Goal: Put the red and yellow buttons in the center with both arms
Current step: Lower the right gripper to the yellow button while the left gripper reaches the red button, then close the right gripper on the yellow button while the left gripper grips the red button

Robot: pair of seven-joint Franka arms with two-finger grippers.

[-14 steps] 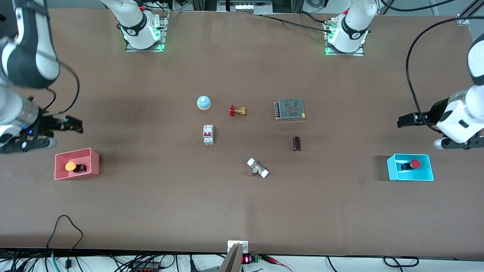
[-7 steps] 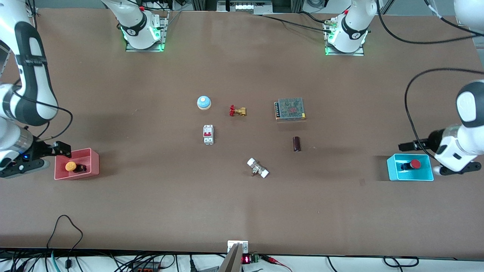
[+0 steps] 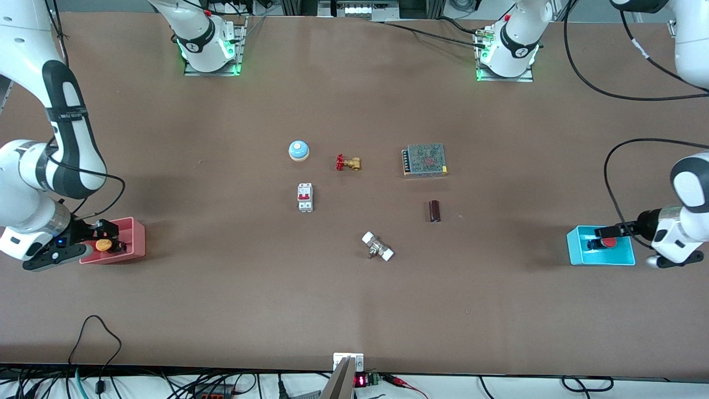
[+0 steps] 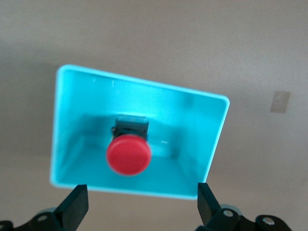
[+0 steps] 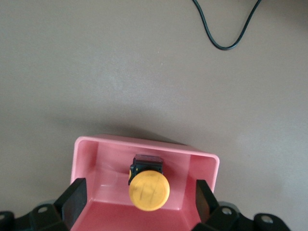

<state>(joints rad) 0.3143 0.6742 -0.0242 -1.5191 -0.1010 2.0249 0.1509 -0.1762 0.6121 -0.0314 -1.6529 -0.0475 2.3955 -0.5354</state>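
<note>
The yellow button (image 3: 103, 244) lies in the pink bin (image 3: 133, 244) at the right arm's end of the table. My right gripper (image 3: 108, 235) is open over that bin, its fingers (image 5: 74, 196) on either side of the yellow cap (image 5: 149, 191) and above the bin (image 5: 144, 143). The red button (image 3: 609, 242) lies in the cyan bin (image 3: 576, 249) at the left arm's end. My left gripper (image 3: 605, 233) is open over it, its fingers (image 4: 76, 206) spread wider than the red cap (image 4: 128, 154) and above the bin (image 4: 144, 83).
Around the table's center lie a blue dome bell (image 3: 298, 150), a brass valve (image 3: 348, 163), a metal power supply (image 3: 424, 160), a white circuit breaker (image 3: 305, 197), a dark cylinder (image 3: 435, 211) and a white-ended fitting (image 3: 378, 246). A black cable loop (image 3: 99, 332) lies near the front edge.
Both grippers came down from beside their bins to right over them, the right one over the yellow button and the left one over the red button. The buttons have not moved.
</note>
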